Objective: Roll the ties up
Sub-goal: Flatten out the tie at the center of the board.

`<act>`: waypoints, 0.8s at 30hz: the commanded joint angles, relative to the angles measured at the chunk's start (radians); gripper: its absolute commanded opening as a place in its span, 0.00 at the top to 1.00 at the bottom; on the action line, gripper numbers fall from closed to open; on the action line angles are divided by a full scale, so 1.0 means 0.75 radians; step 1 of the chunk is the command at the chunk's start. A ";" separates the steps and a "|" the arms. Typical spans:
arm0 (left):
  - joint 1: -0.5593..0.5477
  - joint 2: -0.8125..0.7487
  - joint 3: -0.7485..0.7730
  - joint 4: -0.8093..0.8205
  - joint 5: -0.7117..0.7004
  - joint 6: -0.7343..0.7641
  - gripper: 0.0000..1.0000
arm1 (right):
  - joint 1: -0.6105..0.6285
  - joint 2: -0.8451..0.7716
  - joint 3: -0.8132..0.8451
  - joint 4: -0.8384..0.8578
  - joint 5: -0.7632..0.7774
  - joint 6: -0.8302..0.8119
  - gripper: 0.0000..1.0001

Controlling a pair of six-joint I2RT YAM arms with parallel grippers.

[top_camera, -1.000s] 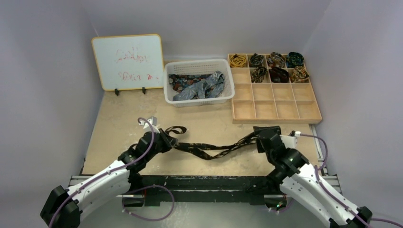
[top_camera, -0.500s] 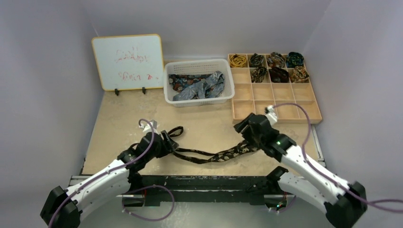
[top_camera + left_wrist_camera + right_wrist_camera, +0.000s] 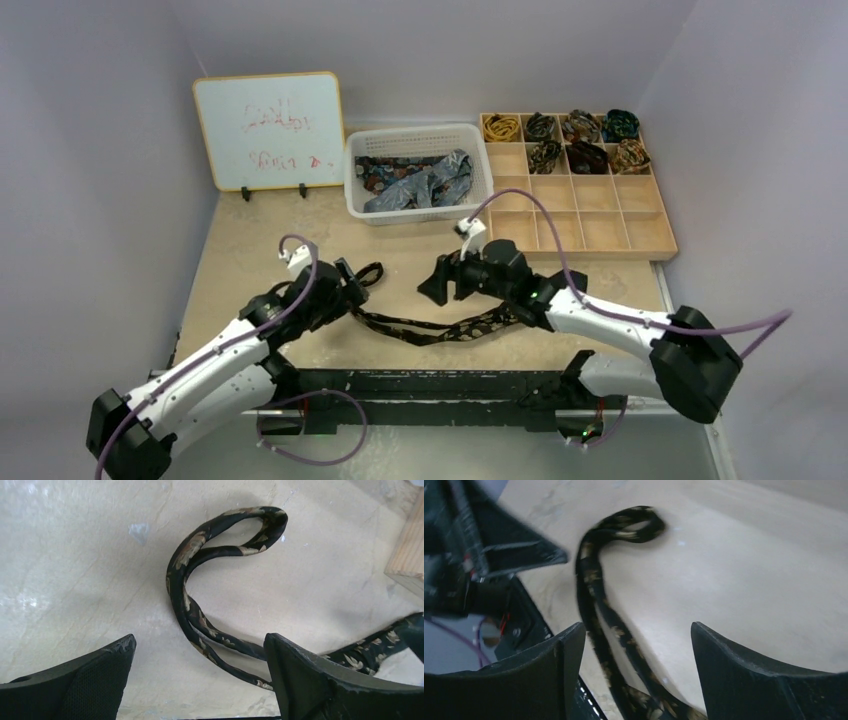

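On the pale counter point(image 3: 250, 250) the folded dark tie point(image 3: 430, 330) lies loose near the front edge. Both left jaws and right jaws gape wide, empty. Grabbing one layer only could twist my roll.

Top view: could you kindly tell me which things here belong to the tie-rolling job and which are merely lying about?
Part of the job:
dark tie, loose on the table
unrolled ties in the white basket
rolled ties in the wooden tray

Just lying about:
whiteboard with red scribbles, back left
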 commanded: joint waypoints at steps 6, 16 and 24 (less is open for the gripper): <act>0.091 0.478 0.403 -0.007 0.056 0.561 0.00 | 0.232 0.124 -0.074 0.504 -0.123 -0.339 0.23; 0.120 0.845 0.656 0.070 0.224 1.013 0.01 | 0.235 -0.146 -0.299 0.637 -0.034 -0.231 0.14; 0.122 1.248 0.886 -0.003 0.245 1.236 0.07 | 0.235 -0.191 -0.394 0.810 -0.134 -0.066 0.10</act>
